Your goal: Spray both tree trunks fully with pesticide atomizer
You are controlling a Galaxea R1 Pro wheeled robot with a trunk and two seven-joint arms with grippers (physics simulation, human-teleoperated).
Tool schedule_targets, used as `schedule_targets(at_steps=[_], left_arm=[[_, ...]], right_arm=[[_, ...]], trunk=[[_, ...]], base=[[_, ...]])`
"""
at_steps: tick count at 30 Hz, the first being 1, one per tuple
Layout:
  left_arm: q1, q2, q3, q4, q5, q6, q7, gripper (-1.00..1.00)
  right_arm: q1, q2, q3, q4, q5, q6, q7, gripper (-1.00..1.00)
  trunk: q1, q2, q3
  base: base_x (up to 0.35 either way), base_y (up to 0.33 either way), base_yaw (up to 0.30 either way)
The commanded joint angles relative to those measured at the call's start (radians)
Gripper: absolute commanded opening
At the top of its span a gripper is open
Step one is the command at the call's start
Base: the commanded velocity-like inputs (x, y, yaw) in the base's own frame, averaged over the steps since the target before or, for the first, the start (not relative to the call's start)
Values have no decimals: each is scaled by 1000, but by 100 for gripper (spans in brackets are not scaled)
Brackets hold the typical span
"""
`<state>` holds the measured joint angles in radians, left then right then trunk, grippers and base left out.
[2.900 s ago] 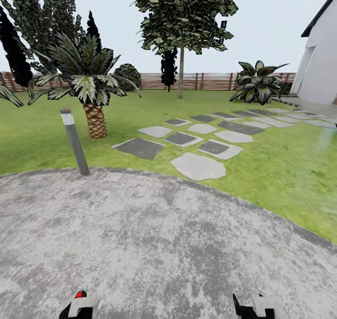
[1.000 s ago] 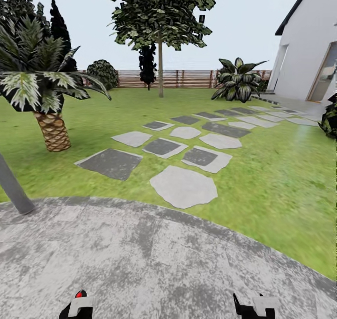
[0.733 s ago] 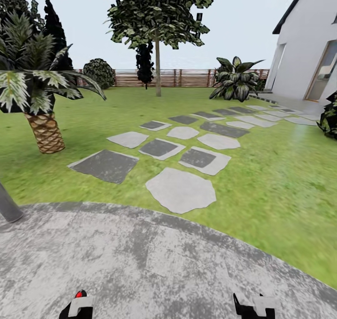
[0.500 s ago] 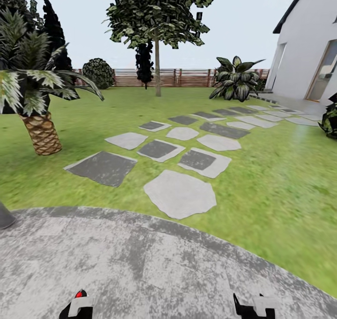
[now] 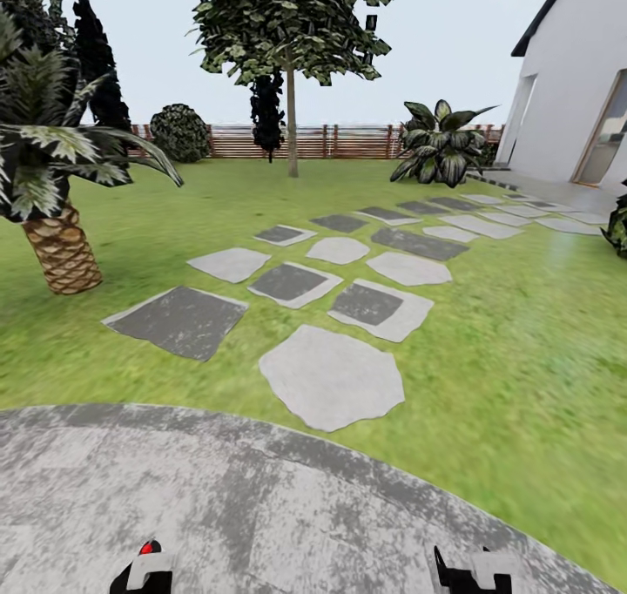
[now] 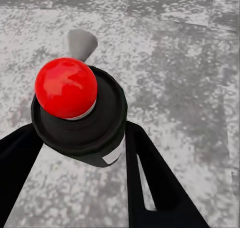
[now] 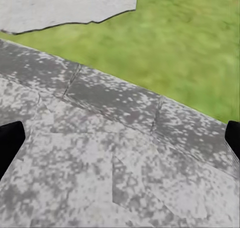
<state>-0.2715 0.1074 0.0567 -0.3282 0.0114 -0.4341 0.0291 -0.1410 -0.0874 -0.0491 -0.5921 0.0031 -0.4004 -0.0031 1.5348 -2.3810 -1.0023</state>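
The pesticide atomizer (image 6: 80, 112) is already in our left gripper (image 6: 82, 153): in the left wrist view the black fingers (image 6: 150, 183) clench its dark body from either side, the red tip pointing out past them and the white band just visible against the near finger. In the head view its red tip (image 5: 150, 547) shows at the bottom edge, above the grey paved floor (image 5: 261, 498). Over the last few seconds the whole head view has shifted: the palm (image 5: 61, 246) has slid toward the left edge, the grey bollard beside it has dropped out of sight, and the stepping stones (image 5: 331, 376) sit nearer and larger. We read this as the base rolling forward and turning, not the things moving. One tree (image 5: 292, 124) stands well beyond the stones, near the fence (image 5: 348, 141), so spraying looks some way off. Our right gripper (image 7: 120, 138) hangs over the paving edge, fingers (image 7: 10, 143) spread wide, grasping nothing.
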Motion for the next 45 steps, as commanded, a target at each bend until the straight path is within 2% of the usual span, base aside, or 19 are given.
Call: schedule_targets(at_steps=[1, 45], left_arm=[[0, 0, 0, 0, 0, 0, 0, -100], [0, 0, 0, 0, -1, 0, 0, -100]], right_arm=[[0, 0, 0, 0, 0, 0, 0, 100], [0, 0, 1, 2, 0, 0, 0, 100]], trunk=[[0, 0, 0], [0, 0, 0]], base=[[339, -80, 0], [339, -85, 0]])
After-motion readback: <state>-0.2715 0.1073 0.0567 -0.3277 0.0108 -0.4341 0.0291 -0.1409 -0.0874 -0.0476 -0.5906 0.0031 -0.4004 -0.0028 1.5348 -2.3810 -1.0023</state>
